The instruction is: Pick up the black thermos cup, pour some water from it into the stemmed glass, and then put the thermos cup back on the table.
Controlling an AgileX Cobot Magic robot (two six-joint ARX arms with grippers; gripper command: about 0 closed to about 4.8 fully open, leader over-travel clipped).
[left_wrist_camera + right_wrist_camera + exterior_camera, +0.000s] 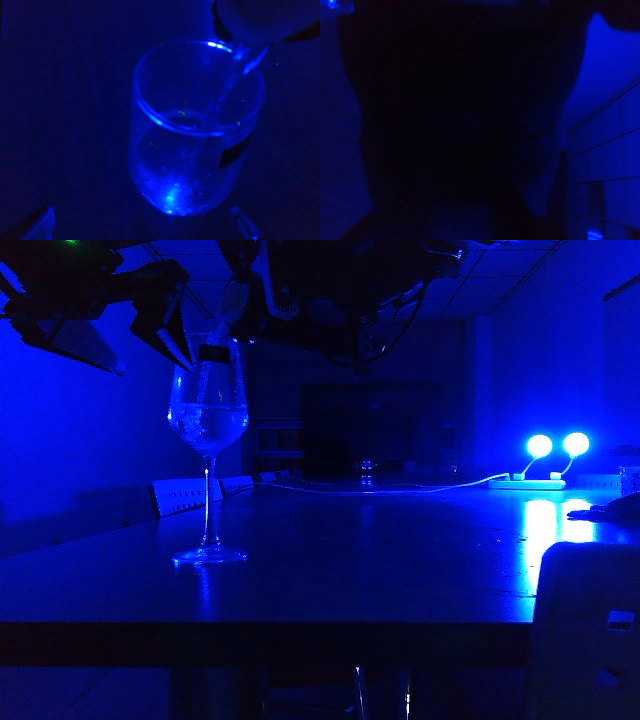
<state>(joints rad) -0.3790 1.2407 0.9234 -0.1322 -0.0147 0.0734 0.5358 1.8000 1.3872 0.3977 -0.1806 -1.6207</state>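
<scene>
The stemmed glass stands on the dark table at the left, partly filled, with a dark label near its rim. The black thermos cup hangs tilted above it, and a thin stream of water falls from its lip into the glass. My right gripper is shut on the thermos cup, whose dark body fills the right wrist view. My left gripper hovers open, up beside the glass rim on the left, holding nothing; its fingertips show on both sides of the bowl.
A white power strip with two glowing lamps lies at the back right, its cable running left. A pale ribbed strip sits behind the glass. A dark chair back rises at the front right.
</scene>
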